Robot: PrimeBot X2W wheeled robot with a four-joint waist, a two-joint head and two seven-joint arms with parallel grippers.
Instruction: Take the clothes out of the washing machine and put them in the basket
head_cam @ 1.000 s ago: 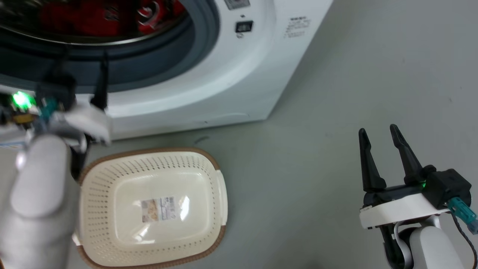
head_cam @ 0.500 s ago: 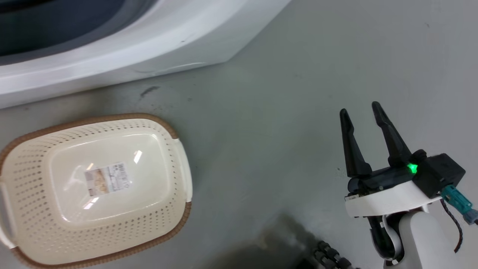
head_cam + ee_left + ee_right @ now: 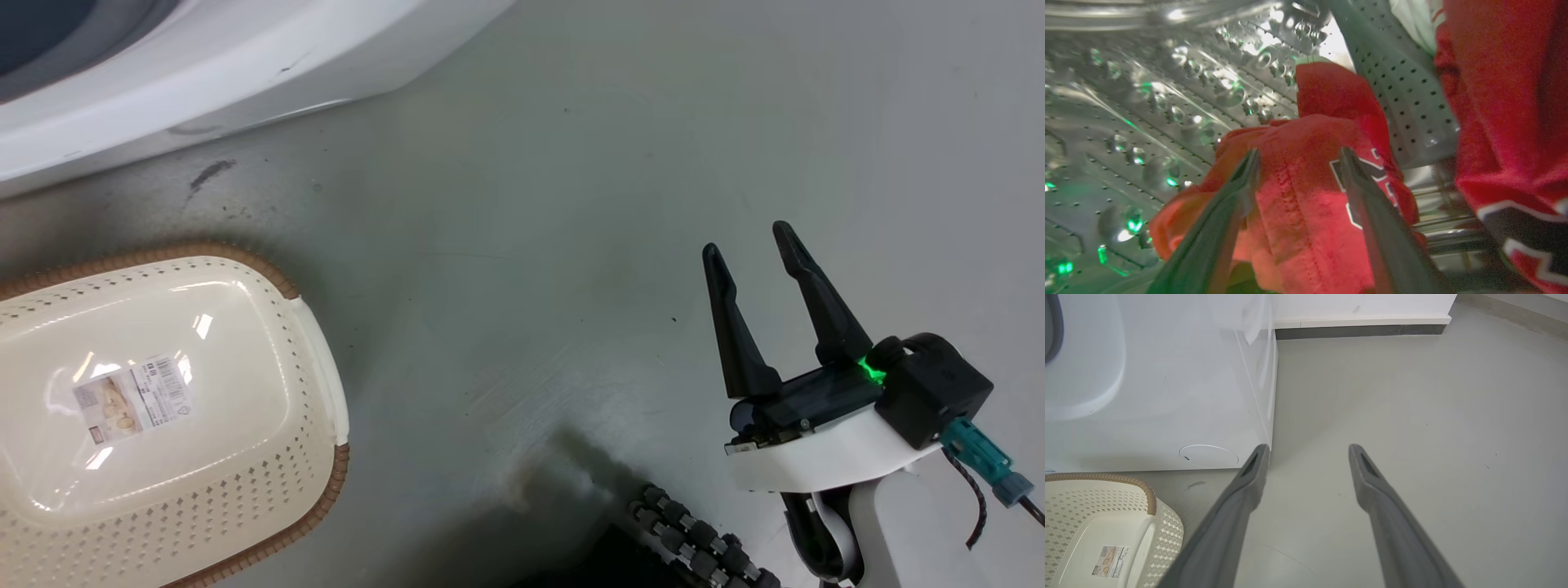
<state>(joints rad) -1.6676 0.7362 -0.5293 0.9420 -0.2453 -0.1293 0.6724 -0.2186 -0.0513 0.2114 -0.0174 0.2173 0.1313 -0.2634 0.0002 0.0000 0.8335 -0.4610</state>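
In the left wrist view my left gripper (image 3: pixel 1298 153) stands open inside the washing machine's steel drum (image 3: pixel 1151 102), its fingers on either side of a bunched red jersey (image 3: pixel 1306 196). A second red jersey (image 3: pixel 1502 122) with black-and-white lettering hangs at the right. The white washing machine (image 3: pixel 204 65) runs across the head view's top left and shows as a white front (image 3: pixel 1159 384) in the right wrist view. The cream basket (image 3: pixel 163 408) sits on the floor at lower left, holding nothing but its label; it also appears as the basket (image 3: pixel 1098 522) in the right wrist view. My right gripper (image 3: pixel 747 237) hovers open over bare floor.
Grey floor (image 3: pixel 571 204) stretches right of the washer. A dark ribbed cable and part of the robot base (image 3: pixel 694 547) lie at the head view's bottom. A wall with a dark skirting (image 3: pixel 1363 330) runs beyond the washer.
The head camera has swung down and right: the left arm and most of the porthole left the picture, and the basket slid to the left edge. My right gripper stays open.
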